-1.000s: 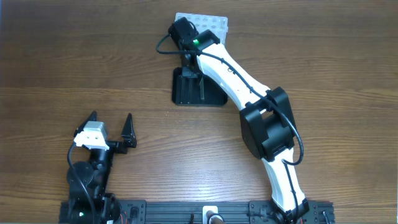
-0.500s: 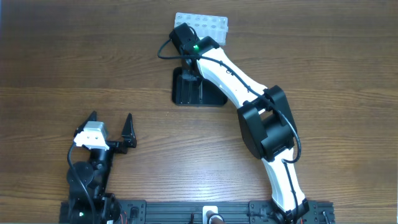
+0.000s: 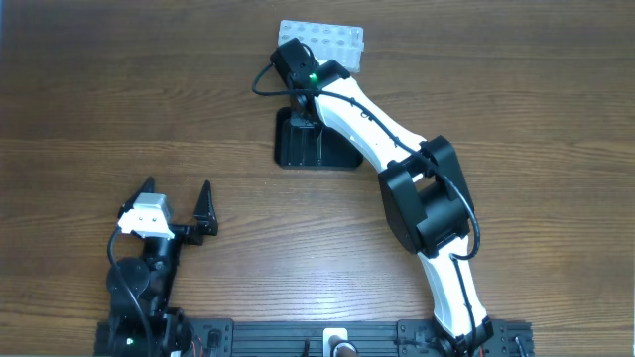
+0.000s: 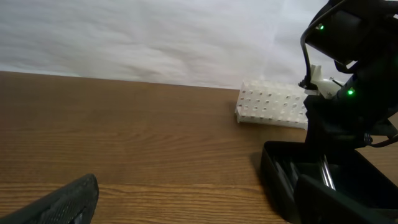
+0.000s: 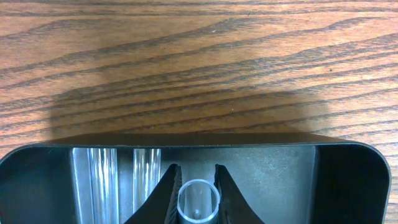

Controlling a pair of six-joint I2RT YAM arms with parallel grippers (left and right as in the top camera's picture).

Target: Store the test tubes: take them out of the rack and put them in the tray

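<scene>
Over the tray: the right gripper hangs above the inside of the black box, towards its middle, its two fingers clamped on a clear test tube.
Held tube: its round open mouth faces the wrist camera from between the fingers; whether its lower end touches the tray floor cannot be told.
Tubes inside the tray: three more clear tubes lie side by side along the floor, just beside the held one.
Rack: white, standing on the table just beyond the tray's far side; whether any tubes remain in it is too small to tell.
Left gripper: parked well apart from the tray, near its own base, jaws spread wide and holding nothing.
Step in hand: placing, judging by the tube held low over the tray.
Next move calls for: lowering the tube, probably tipping it so it lies flat like its neighbours, then parting the fingers without knocking the three already stored, and afterwards reaching past the tray to the rack.
</scene>
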